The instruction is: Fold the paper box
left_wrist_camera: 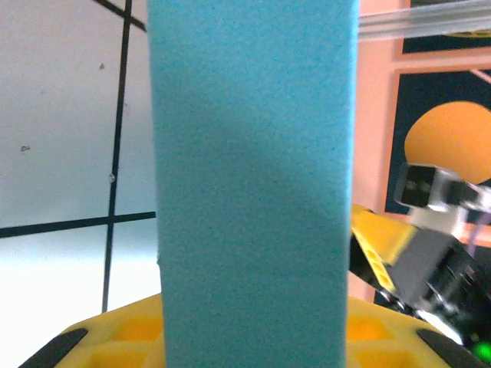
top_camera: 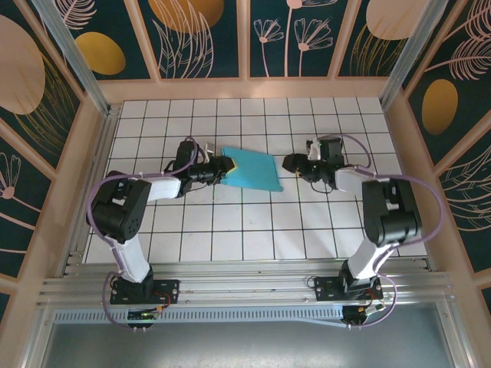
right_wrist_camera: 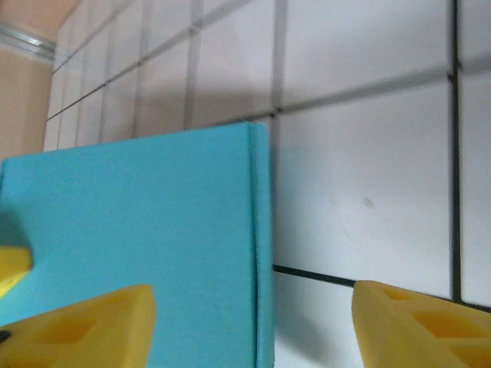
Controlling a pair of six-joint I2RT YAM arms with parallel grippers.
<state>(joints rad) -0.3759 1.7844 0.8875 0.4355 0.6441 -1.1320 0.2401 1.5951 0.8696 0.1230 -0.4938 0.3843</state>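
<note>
Grip on the far left: left gripper (top_camera: 221,167) clamped on the left edge of the paper box (top_camera: 252,170), yellow pads (left_wrist_camera: 123,336) tight against the teal card. Held up over mid-table, teal side up, between the two arms. Looks thin and light, and seems likely to bow or pick up a stray crease if squeezed mid-panel. Best taken at an edge or beside a fold line, with one side pinned while the other lifts a flap. Smooth face too, so probably quick to slide on the tiles.

Over to the right: right gripper (top_camera: 294,162) gaping open, fingers (right_wrist_camera: 84,326) spread wide, just beside the box's right edge and apparently not touching it. All around, white tiled table (top_camera: 230,230), with the wooden frame walls (top_camera: 103,153) well apart. Main hazard, by the look of it: two grippers close together over one small sheet.
</note>
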